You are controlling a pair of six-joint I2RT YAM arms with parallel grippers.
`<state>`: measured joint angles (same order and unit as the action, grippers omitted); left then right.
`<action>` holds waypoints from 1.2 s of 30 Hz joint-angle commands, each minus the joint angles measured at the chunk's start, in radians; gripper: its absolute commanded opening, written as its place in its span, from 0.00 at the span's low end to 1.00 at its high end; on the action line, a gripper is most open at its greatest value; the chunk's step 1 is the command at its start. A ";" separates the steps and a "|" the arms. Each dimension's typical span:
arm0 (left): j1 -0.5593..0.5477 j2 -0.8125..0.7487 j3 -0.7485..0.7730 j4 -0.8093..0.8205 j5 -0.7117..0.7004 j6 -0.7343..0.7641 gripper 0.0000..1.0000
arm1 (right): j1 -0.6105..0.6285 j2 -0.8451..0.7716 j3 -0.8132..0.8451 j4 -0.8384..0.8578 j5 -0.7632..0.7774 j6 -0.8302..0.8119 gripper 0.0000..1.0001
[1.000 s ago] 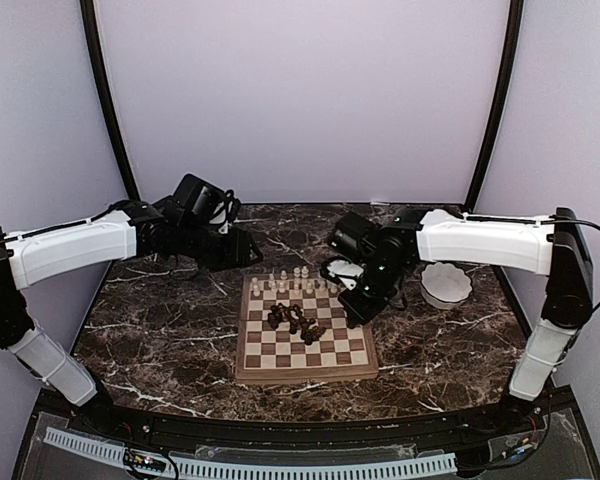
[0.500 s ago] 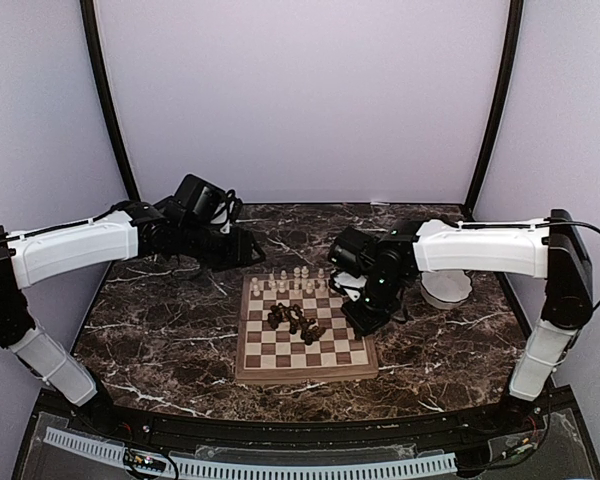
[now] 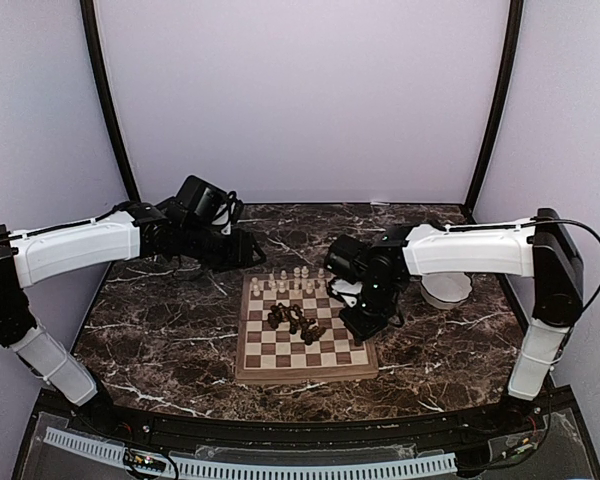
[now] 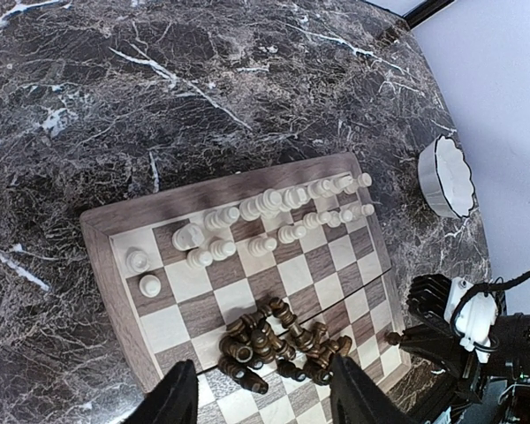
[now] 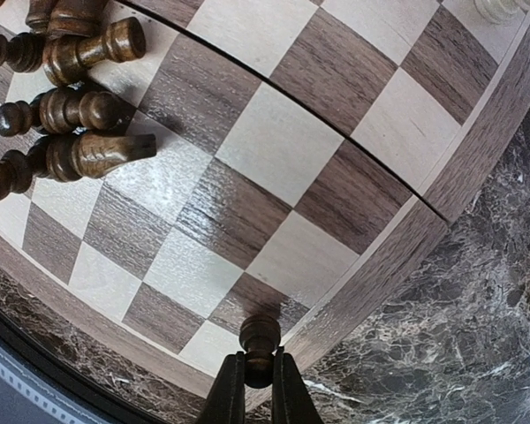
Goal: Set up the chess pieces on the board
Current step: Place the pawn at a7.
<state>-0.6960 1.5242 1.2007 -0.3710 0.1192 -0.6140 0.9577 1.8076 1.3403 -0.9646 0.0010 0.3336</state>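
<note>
Chess pieces (image 4: 269, 203), cream, stand along the board's (image 3: 305, 373) 12 o'clock rows; dark pieces (image 4: 278, 349) lie heaped mid-board. Right claw (image 5: 258, 360) clamps a dark pawn (image 5: 259, 336) over the 4 o'clock rim; left claw (image 4: 265, 371) gapes at 10 o'clock; scalloped bowl (image 3: 447, 290) sits at 2 o'clock.

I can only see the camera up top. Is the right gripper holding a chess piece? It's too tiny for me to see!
Observer: Yes. The right wrist view shows the right gripper shut on one dark brown piece, close to the rim of the board.
Operator: Are the other brown ones standing up?
Observer: No. Up close, the dark pieces nearest it lie on their sides.
Operator: What has the left gripper got?
Observer: Nothing. In the left wrist view the left gripper is open, with only the board and pieces showing between its fingers.
</note>
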 commanded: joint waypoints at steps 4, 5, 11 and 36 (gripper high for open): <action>0.000 0.006 0.004 0.015 0.004 0.008 0.53 | 0.010 0.025 -0.003 0.026 0.005 -0.013 0.00; 0.000 0.009 0.005 0.014 0.004 0.007 0.53 | 0.010 0.027 -0.003 0.031 0.005 -0.014 0.00; 0.000 0.007 0.008 0.009 0.002 0.007 0.53 | 0.012 0.037 0.000 0.034 0.004 -0.018 0.03; 0.000 -0.099 -0.073 -0.139 0.059 0.087 0.55 | 0.012 -0.062 0.190 -0.009 0.051 -0.049 0.33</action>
<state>-0.6960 1.4906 1.1633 -0.4381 0.1310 -0.5682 0.9634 1.7771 1.5146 -1.0187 0.0536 0.3035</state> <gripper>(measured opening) 0.550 0.329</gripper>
